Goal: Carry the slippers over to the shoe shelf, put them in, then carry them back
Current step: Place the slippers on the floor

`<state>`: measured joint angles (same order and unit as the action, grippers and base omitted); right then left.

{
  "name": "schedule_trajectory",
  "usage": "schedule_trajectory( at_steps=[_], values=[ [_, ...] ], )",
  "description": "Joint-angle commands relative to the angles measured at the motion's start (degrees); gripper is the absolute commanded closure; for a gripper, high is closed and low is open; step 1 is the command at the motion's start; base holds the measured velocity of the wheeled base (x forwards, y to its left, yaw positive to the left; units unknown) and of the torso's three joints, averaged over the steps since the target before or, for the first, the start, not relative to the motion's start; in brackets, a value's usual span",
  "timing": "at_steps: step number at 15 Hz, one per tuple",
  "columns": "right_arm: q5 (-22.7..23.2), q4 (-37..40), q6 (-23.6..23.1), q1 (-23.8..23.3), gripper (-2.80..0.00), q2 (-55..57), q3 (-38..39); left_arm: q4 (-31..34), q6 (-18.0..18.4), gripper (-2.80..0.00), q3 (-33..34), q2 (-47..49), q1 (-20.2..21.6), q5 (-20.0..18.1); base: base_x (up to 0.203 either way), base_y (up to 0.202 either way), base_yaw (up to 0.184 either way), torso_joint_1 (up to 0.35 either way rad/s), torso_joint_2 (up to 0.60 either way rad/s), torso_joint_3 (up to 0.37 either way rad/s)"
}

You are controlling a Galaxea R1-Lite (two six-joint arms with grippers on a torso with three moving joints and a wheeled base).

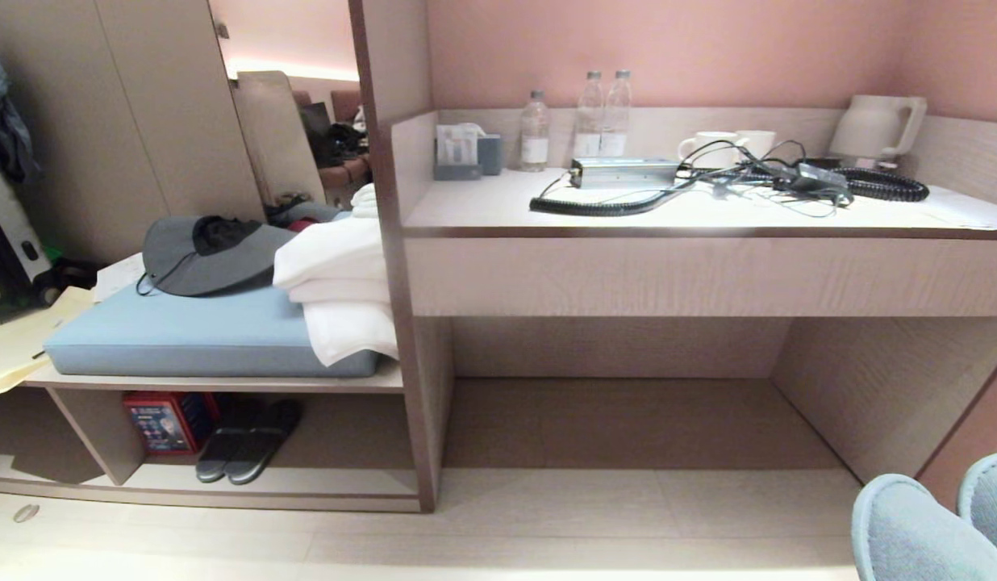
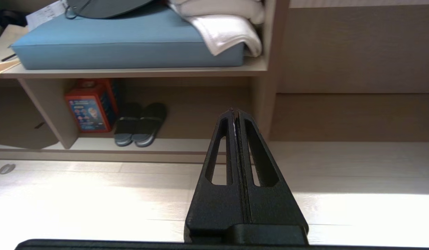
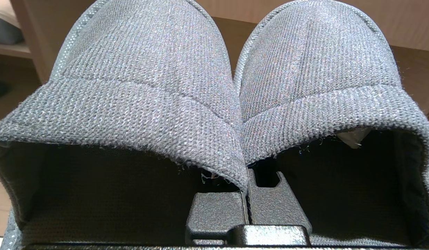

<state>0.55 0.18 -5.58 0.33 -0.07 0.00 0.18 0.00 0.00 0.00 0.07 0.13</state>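
I have the right pincer (image 3: 247,205) pressed together on the grey knit slippers (image 3: 148,86). It pinches the two inner collar edges where the pair meet, so one grip carries both shoes side by side. That is why they hang as a matched pair with the openings toward the wrist and the rounded toes pointing away. In the head view only those toes show, down at about 5 o'clock, off the floor (image 1: 547,524) and well apart from any furniture.

The left pincer (image 2: 235,116) is pressed together on nothing. It hangs low over the floor, pointing toward the shelf, and I judge it parked because one arm is enough here.

The shoe shelf (image 1: 337,480) sits at about 8 o'clock in the head view, the low open compartment under the blue cushion (image 1: 192,331). A pair of black slides (image 1: 248,444) already lies in it, toes outward and soles flat. It sits just beside a red box (image 1: 168,421) that stands against the slanted divider (image 1: 95,436). These crowd the 9 o'clock end of the compartment, so the bare board toward 3 o'clock, next to the tall upright panel, looks to me like the sensible landing spot.

The wide recess under the desk (image 1: 708,214) at about 5 o'clock is directly ahead, but it is not the target. As I read it, the carry is under way and the placing is not yet done. I would have to turn toward 8 o'clock and keep the load low to clear the shelf's top board.
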Motion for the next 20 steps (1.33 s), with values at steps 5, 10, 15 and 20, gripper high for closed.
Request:
schedule_trajectory(
  at_steps=[5, 10, 15, 20],
  values=[
    [0.07, -0.01, -0.04, 0.02, 0.0, 0.07, 0.0, -0.01, 0.0, 0.0, 0.0, 0.0, 0.01, 0.04, 0.0, -0.045, 0.001, 0.002, 0.0, 0.002],
    [0.07, -0.01, -0.04, 0.02, 0.0, 0.07, 0.0, -0.05, -0.04, 0.0, 0.0, 0.0, -0.02, 0.0, 0.0, 0.0, 0.0, 0.0, 0.0, 0.0],
    [-0.02, -0.01, -0.04, 0.02, 0.0, 0.07, 0.0, -0.13, -0.09, 0.0, 0.02, 0.0, -0.02, -0.05, 0.0, 0.0, 0.0, 0.0, 0.0, -0.15],
    [0.07, -0.01, -0.04, 0.02, 0.0, 0.07, 0.0, -0.09, -0.18, 0.0, 0.0, 0.01, 0.01, -0.05, 0.0, 0.0, 0.0, 0.003, 0.0, -0.198]
  ],
)
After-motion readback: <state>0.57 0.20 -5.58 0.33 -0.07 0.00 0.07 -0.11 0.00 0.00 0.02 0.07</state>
